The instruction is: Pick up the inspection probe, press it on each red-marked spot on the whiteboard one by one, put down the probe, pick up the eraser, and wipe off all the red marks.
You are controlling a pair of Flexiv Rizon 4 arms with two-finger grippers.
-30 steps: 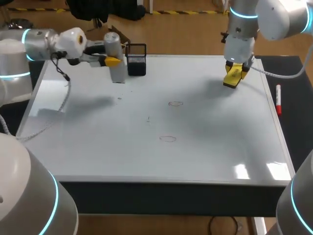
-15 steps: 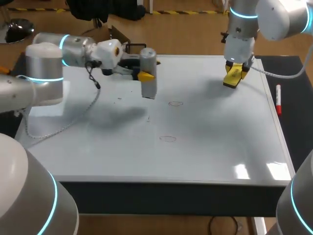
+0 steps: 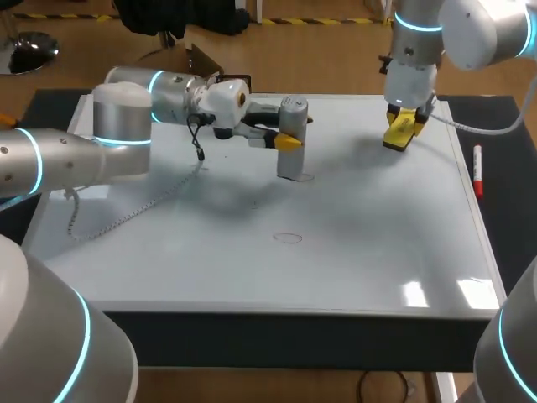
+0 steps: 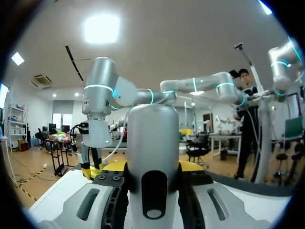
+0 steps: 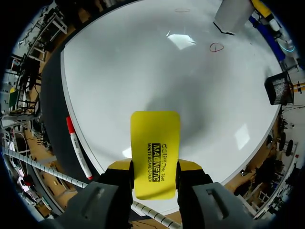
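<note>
Head view: probe (image 3: 292,161) in left gripper (image 3: 290,139)

Black lettering, perhaps a label, on eraser (image 5: 156,138)

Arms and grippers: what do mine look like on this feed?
The left arm and right arm are rounded silver-grey tubes with glowing cyan joint rings. A thin grey cable hangs from each wrist. The left gripper and right gripper have pale grey bodies and bright yellow fingertips.
</note>
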